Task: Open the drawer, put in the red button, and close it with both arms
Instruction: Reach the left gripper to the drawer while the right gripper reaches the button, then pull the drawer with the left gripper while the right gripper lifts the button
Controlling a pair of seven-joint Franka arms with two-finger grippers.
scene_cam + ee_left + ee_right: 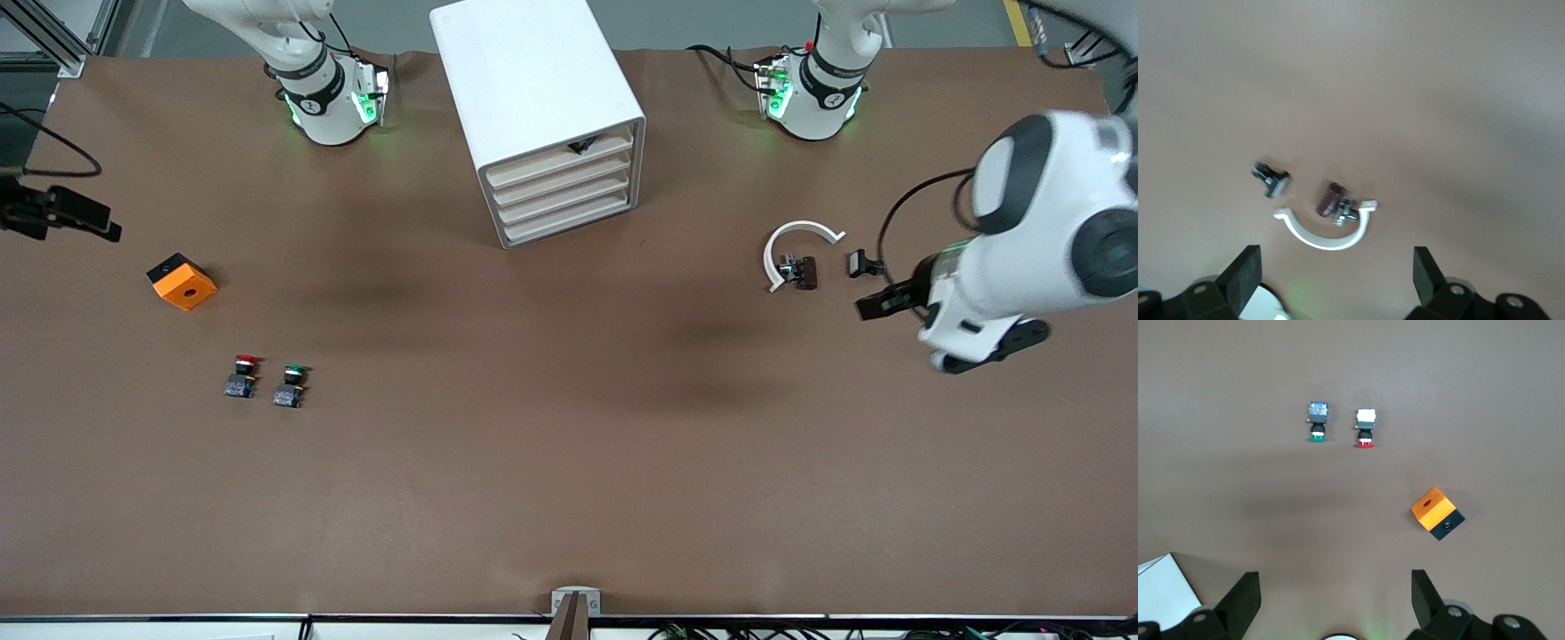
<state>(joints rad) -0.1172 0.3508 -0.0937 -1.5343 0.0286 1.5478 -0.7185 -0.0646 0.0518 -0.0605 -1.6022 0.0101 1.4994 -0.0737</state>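
Worktop (569,462): a wide brown surface that carries all the things.
Cabinet (533,98): a boxy white cabinet, standing between the two arm bases; its front faces the front camera and is turned a little toward the left arm's end.
Drawer (560,164): four cream fronts are stacked one above the other, all pushed in; a small dark mark sits at the top one.
Red button (242,375): it lies on the worktop toward the right arm's end, nearer to the front camera than the cabinet and well apart from it; the red cap shows over a dark body.
Green button (291,385): just beside the red button, not touching it, on the side toward the cabinet.
Orange block (182,282): an orange box with a round hole and a black end, farther from the front camera than the two buttons.
White clip (794,245): a curved white piece toward the left arm's end, with a small dark brown part (805,272) inside its curve.
Black part (861,263): small, near the white clip.
Left end effector (1337,267): fingers wide apart, holding nothing, over the worktop near the white clip.
Right end effector (1335,590): fingers wide apart, holding nothing, over the worktop at its own end, with both buttons and the orange block in its wrist view.
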